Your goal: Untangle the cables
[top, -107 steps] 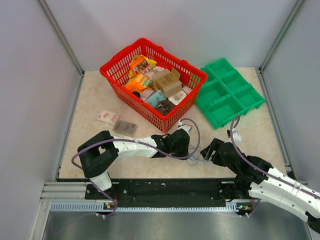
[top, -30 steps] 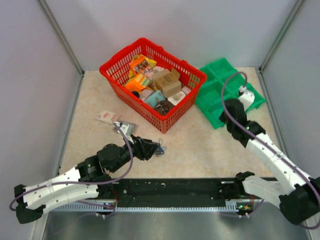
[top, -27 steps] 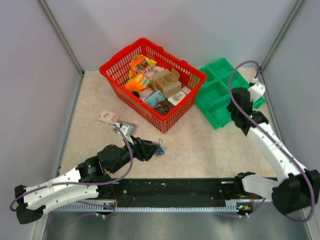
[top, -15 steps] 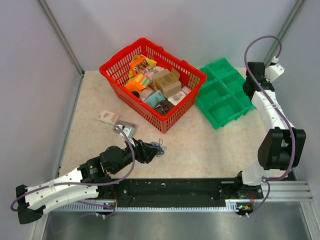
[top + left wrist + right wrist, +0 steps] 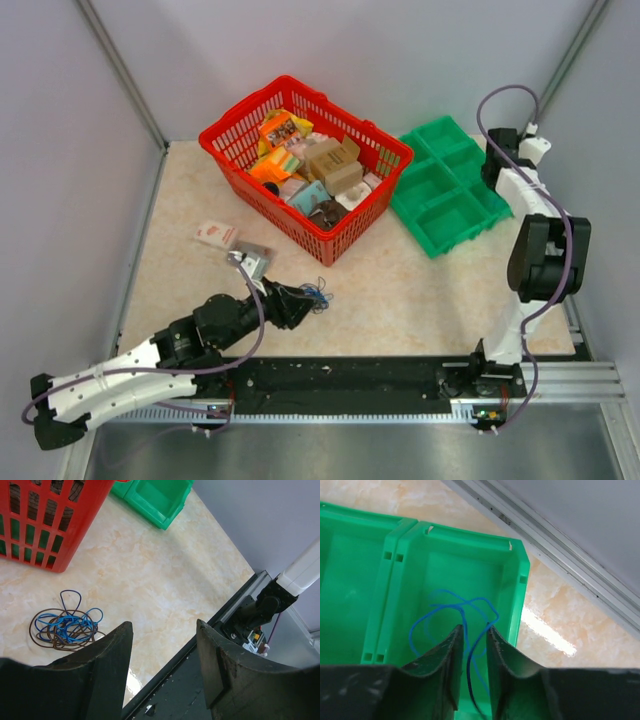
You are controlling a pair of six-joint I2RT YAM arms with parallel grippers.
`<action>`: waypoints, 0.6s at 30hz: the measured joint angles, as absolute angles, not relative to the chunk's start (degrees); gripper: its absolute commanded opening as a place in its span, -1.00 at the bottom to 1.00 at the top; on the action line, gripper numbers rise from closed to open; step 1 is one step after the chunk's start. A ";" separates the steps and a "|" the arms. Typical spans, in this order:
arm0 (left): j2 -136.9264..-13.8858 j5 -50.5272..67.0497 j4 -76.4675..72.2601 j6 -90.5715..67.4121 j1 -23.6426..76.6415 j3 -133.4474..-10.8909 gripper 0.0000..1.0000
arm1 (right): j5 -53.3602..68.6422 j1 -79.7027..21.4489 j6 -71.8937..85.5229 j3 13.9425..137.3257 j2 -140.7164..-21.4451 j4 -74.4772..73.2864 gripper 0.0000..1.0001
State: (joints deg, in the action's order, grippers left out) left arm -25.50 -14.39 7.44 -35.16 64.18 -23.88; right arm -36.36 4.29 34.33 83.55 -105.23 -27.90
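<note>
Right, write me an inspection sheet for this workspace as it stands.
Surface: beige marbled tabletop.
Job's things: tangle of thin blue and dark wires lying on the tabletop; one blue wire looped in a compartment of the green tray.
Clutter: red basket full of boxes and packets; white packet and grey packet beside it.
Grippers: left gripper open, empty, near the tangle; right gripper nearly closed about the blue wire, grip unclear.
Cables: lilac cords run along both arms.
Surroundings: grey walls; metal rail at the near edge.
</note>
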 measured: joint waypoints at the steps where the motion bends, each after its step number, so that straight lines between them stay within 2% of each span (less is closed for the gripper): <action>1: -24.91 -14.39 7.64 -35.18 64.18 -23.75 0.17 | -36.25 4.29 33.45 84.09 -105.95 -28.01 -0.15; 3: -23.79 -14.41 8.01 -35.22 64.18 -23.66 0.17 | -35.88 4.29 31.81 85.69 -107.33 -28.56 0.13; 4: -23.24 -14.41 8.23 -35.24 64.18 -23.64 0.17 | -35.51 4.29 31.14 86.56 -107.87 -28.73 0.20; 10: -21.39 -14.61 8.40 -36.01 64.18 -23.53 0.17 | -32.21 3.62 28.25 88.44 -107.04 -30.13 0.44; 15: -22.33 -16.32 10.22 -37.34 64.16 -23.53 0.15 | -32.77 -2.07 26.89 82.11 -97.27 -30.41 0.46; 18: -24.32 -18.92 12.80 -39.88 64.18 -23.49 0.10 | -31.75 -11.44 26.85 72.12 -84.58 -28.88 0.43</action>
